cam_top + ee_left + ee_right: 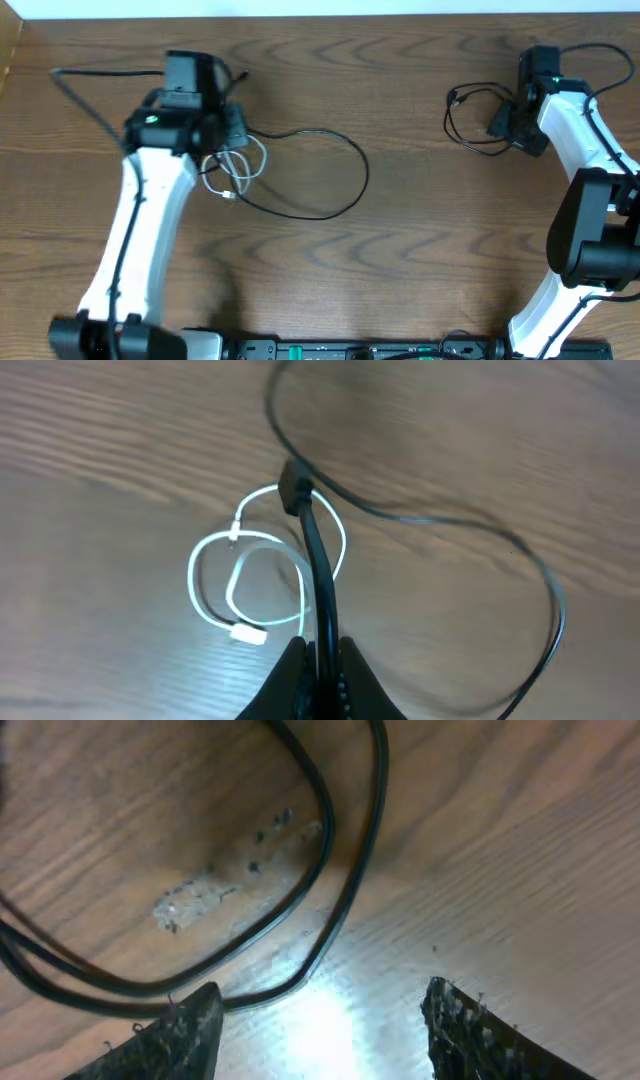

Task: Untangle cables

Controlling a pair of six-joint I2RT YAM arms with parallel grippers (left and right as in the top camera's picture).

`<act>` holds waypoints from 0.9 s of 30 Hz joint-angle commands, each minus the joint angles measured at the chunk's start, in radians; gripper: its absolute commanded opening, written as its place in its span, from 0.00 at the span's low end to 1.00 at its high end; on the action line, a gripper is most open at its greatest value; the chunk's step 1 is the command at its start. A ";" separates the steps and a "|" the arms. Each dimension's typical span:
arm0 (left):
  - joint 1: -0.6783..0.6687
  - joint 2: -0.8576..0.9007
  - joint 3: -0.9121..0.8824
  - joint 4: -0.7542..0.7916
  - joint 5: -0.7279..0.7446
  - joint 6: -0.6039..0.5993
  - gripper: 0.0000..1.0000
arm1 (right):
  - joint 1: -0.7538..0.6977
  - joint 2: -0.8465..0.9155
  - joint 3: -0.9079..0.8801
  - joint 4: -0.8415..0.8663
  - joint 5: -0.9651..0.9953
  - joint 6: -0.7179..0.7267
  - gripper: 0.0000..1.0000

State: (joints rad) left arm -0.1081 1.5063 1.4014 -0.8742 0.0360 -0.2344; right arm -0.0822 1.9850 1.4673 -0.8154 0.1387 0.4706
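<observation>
Overhead view recorded the left fingers (pixel 232 130) at the left-centre of the counter (pixel 400 260), with the white cable (pixel 243 165) lying in a small loose coil just beside them. Left wrist view confirmed these fingers pressed together on the black cable (pixel 318 560), gripping it a short way behind its plug. The plug sat over the far rim of the white coil. The rest of the black cable ran out in a wide loop across the counter toward the centre. A second black cable (pixel 465 125) lay in a small loop at the right, just beside the right fingers (pixel 505 125). Right wrist view showed the right fingers standing apart with nothing between them and two black strands on the wood ahead.
</observation>
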 commanded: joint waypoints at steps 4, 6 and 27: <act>-0.151 0.159 0.007 0.079 0.010 0.009 0.07 | -0.004 -0.003 -0.064 0.096 0.012 0.058 0.60; -0.211 0.204 0.007 0.128 0.009 0.009 0.07 | -0.004 -0.003 -0.085 0.138 0.012 0.061 0.60; -0.345 0.299 0.007 0.203 0.009 0.009 0.08 | -0.037 -0.002 -0.253 0.349 0.012 0.120 0.59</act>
State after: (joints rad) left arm -0.4522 1.7973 1.4014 -0.6724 0.0502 -0.2344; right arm -0.1097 1.9850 1.2377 -0.4744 0.1410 0.5751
